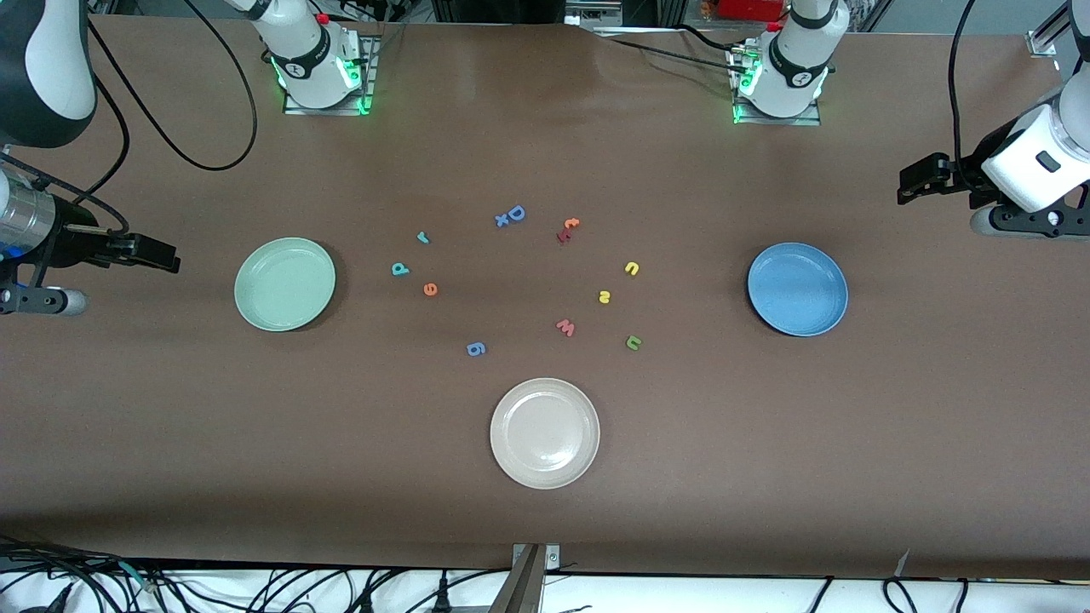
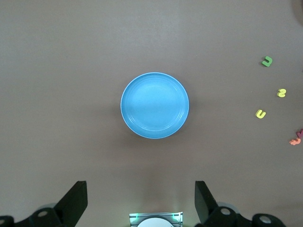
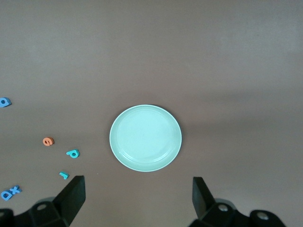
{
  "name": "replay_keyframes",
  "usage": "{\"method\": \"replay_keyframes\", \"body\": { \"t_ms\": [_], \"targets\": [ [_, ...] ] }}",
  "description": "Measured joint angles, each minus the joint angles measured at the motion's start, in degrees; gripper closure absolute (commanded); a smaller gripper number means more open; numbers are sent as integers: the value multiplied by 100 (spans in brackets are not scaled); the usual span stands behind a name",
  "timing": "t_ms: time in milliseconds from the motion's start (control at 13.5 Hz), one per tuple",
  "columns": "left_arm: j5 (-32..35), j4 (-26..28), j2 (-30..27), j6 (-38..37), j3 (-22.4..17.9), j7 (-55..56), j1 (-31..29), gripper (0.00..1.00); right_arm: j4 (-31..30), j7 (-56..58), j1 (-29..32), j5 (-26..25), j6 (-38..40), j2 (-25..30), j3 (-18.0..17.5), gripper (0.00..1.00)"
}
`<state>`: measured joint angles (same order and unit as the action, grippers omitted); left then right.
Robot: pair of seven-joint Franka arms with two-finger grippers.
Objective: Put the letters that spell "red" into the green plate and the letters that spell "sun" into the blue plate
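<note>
The green plate (image 1: 285, 283) (image 3: 145, 137) lies toward the right arm's end, with nothing in it. The blue plate (image 1: 798, 289) (image 2: 155, 105) lies toward the left arm's end, likewise bare. Between them on the table lie the teal r (image 1: 422, 237), teal d (image 1: 399, 269) and orange e (image 1: 430, 289), and closer to the blue plate the yellow u (image 1: 631, 268), yellow s (image 1: 604, 296) and green n (image 1: 633, 342). My right gripper (image 1: 166, 254) (image 3: 138, 196) hangs open over the table's end beside the green plate. My left gripper (image 1: 907, 183) (image 2: 141, 198) hangs open over the other end, beside the blue plate.
A cream-white plate (image 1: 545, 432) sits nearer the front camera, midway between the two ends. Other loose letters lie among the task's own: a blue D and x (image 1: 510, 216), an orange and red pair (image 1: 568, 229), a pinkish w (image 1: 565, 327), a blue g (image 1: 476, 348).
</note>
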<state>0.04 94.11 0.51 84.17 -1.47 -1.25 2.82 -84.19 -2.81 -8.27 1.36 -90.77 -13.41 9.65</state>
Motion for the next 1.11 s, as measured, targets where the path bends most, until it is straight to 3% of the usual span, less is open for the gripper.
{"method": "replay_keyframes", "body": {
  "t_ms": [1109],
  "targets": [
    [0,0,5,0,0,0,7,0,-57,-1533,-750,42,-130,-288,-142,1]
  ]
}}
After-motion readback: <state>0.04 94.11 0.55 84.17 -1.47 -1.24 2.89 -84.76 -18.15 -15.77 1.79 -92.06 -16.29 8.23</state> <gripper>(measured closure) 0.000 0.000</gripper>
